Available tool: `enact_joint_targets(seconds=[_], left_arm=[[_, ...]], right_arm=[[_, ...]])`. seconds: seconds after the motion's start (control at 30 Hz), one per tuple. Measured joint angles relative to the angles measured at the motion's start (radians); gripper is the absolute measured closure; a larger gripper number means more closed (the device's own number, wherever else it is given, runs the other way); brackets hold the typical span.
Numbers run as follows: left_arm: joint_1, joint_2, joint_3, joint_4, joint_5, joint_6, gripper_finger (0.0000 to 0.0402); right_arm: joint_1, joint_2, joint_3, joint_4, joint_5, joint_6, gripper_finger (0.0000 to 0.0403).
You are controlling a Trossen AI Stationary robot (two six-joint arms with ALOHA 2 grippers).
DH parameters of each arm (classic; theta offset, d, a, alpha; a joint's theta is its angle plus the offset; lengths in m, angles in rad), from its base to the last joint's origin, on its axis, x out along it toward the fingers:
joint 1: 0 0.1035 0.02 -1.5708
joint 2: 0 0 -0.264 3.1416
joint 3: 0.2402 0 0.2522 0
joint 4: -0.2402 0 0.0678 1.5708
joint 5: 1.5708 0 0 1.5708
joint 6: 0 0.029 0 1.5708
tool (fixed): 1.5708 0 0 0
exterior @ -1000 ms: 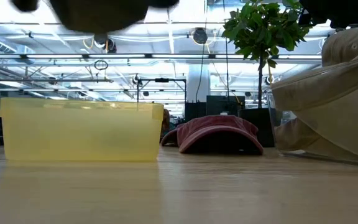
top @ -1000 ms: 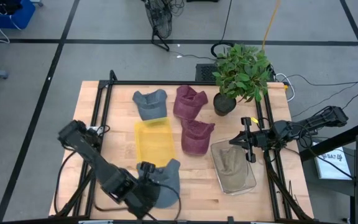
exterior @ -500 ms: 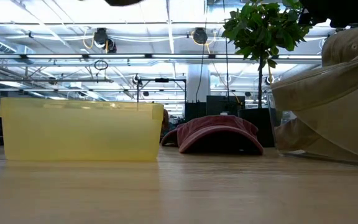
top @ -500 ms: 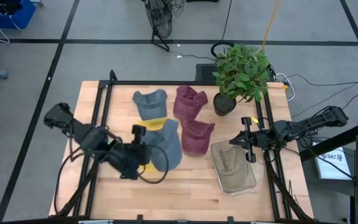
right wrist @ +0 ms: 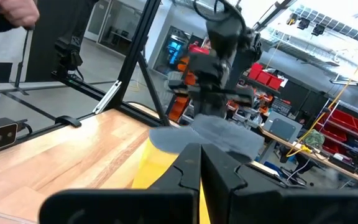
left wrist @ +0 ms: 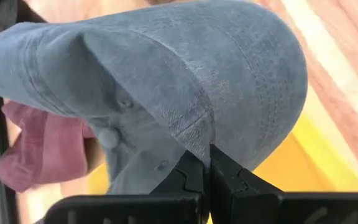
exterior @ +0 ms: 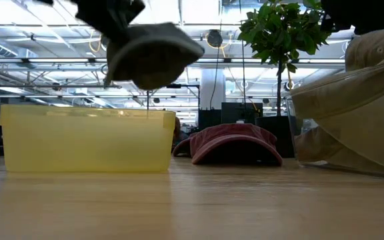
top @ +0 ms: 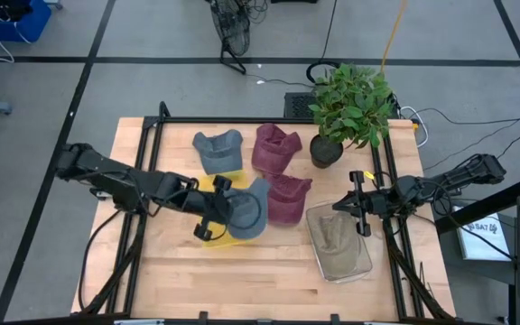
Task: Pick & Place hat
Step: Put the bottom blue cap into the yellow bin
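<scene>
2 black jointed arms (top: 116, 183) trailing black cables; end effector (left wrist: 209, 177) fingers seemingly matte black.

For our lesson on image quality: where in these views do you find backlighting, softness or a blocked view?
Low view: bright ceiling lights behind leave the carried blue cap shadowed. Left wrist view: that cap fills the picture, its near brim soft. Right wrist view: the shut right end effector blocks the lower middle.

The hat (left wrist: 185, 93) pinched in the left gripper (left wrist: 207, 171) is soft blue-grey cloth, matt, washed like denim, with stitched seams. Just below that gripper the yellow bin (exterior: 85, 139) is translucent plastic, smooth and faintly glossy. Beside it the maroon hats (top: 283, 197) are matt cloth. The table (top: 269, 271) is pale wood with visible grain and a light sheen.
</scene>
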State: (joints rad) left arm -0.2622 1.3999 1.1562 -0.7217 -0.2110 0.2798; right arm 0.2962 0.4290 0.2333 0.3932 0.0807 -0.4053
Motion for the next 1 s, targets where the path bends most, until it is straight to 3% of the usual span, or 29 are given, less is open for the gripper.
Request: enact_joint_targets(seconds=[0.1, 0.47, 1.0], left_arm=[[0.024, -0.048, -0.096, 0.107, 0.035, 0.018, 0.0399], [0.027, -0.148, -0.340, 0.193, 0.047, -0.027, 0.0399], [0.028, -0.146, -0.415, 0.215, 0.100, -0.091, 0.0398]], right_arm=[[0.000, 0.000, -0.002, 0.003, 0.000, -0.001, 0.0403], [0.000, 0.001, -0.002, 0.008, 0.000, -0.002, 0.0403], [0.000, 0.021, -0.003, 0.017, 0.000, 0.026, 0.0403]])
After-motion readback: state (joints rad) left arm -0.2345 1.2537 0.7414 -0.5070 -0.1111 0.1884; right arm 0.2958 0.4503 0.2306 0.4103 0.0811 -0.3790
